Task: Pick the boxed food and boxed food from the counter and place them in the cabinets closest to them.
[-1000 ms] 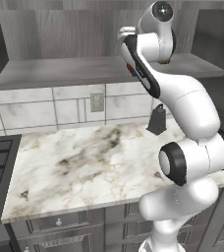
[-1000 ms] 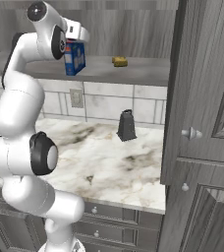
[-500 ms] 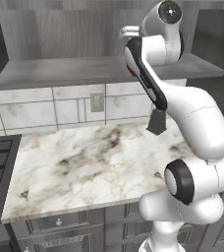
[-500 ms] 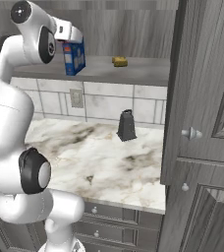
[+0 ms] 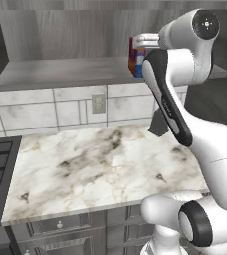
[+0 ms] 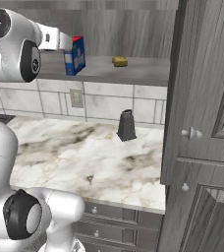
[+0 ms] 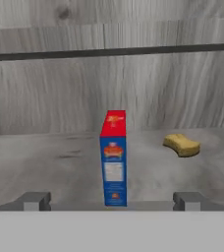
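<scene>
Since the earlier frame the arm had drawn back from the shelf [image 6: 133, 74], leaving one boxed food [image 7: 114, 157] upright there. The gripper [image 7: 112, 201] stood spread wide, its fingertips [image 7: 35, 201] clear of the carton. One yellow sponge [image 7: 182, 144] lay nearby. One dark grater [image 6: 126, 126] stood on the marble counter [image 5: 95, 164].

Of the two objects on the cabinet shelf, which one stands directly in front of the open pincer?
The red and blue boxed food, upright between the open pincer tips. The yellow sponge lies flat, off to one side.
</scene>
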Controlling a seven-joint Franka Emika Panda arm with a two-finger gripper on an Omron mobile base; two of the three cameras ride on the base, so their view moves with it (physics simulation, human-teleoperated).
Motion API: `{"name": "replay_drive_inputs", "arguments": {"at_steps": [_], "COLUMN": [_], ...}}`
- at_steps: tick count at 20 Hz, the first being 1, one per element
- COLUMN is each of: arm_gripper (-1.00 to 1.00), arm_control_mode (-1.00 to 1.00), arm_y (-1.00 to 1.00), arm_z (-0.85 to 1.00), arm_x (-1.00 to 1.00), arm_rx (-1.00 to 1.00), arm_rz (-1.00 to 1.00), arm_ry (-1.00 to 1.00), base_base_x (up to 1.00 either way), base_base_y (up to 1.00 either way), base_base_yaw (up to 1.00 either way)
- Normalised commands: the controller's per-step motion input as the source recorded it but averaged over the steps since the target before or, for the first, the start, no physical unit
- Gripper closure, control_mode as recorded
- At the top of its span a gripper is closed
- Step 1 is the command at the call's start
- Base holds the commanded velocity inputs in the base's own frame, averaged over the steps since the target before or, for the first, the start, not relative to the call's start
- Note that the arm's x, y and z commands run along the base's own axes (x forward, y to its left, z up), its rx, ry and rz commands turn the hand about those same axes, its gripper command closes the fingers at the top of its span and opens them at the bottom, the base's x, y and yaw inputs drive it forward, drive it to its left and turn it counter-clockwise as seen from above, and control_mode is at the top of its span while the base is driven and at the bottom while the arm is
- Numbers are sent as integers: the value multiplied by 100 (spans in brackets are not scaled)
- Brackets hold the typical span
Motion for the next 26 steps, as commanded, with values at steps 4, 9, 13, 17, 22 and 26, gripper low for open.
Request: {"name": "replay_drive_inputs", "arguments": {"at_steps": [4,9,13,17,22,26], "arm_gripper": [-100,-100,-100,-100,-100,-100], "arm_control_mode": [-100,-100,-100,-100,-100,-100], "arm_y": [-12,-12,-13,-21,-15,1], "arm_z": [-12,-37,-57,-69,-74,-71], "arm_x": [-100,-100,-100,-100,-85,-39], "arm_rx": [-8,-16,-17,-14,-12,-2], "arm_rz": [4,3,3,3,1,0], "arm_ry": [0,8,12,12,16,15], "base_base_x": [0,0,0,0,0,0], "base_base_y": [0,0,0,0,0,0], "base_base_yaw": [0,0,0,0,0,0]}}
